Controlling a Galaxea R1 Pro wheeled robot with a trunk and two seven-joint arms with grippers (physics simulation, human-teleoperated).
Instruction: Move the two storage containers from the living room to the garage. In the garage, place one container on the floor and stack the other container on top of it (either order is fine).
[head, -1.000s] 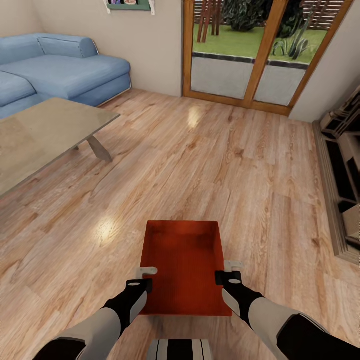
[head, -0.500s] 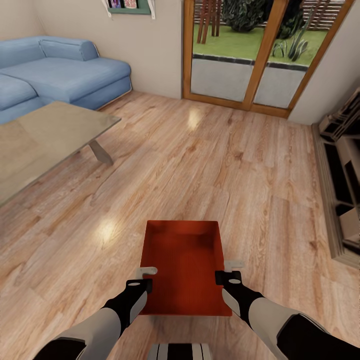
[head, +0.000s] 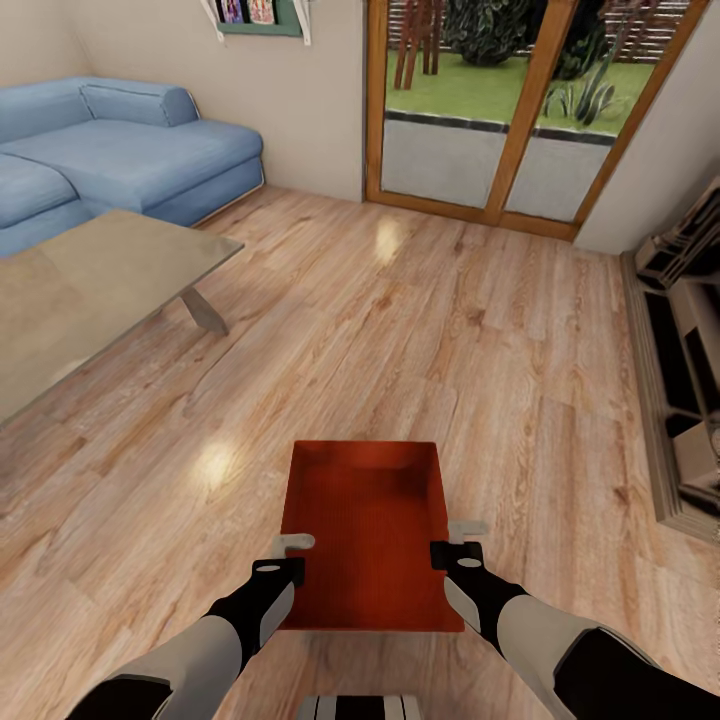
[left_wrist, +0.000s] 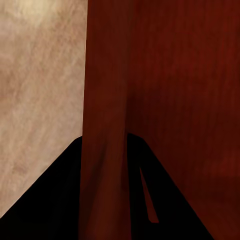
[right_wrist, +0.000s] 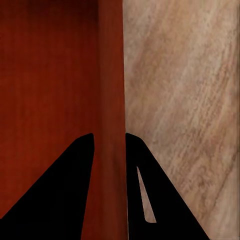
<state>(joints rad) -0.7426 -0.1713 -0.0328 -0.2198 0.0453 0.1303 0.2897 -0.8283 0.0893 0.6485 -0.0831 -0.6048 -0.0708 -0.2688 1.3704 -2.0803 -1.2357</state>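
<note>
Carrying one storage container low in front of its trunk, the robot faces across the living room's light wood-plank floor toward a glazed wooden door at the far side. The left gripper pinches the container's left wall and the right gripper pinches its right wall; in each wrist view the dark fingers straddle a thin orange-red wall, one inside and one outside, so both grippers are clamped on the box. The container sits level between them, its open top up and its inside bare, hanging above the planks near the robot.

A blue sofa stands far left, a pale low table near left, and dark shelving runs along the right edge.

The box looks light and stiff enough to carry by its rims, but the walls are thin and smooth, so a pinch on one side alone would likely let it tip or slide. Holding opposite long walls near their middle, as now, seems the sound grip. No second container or garage is in sight.
</note>
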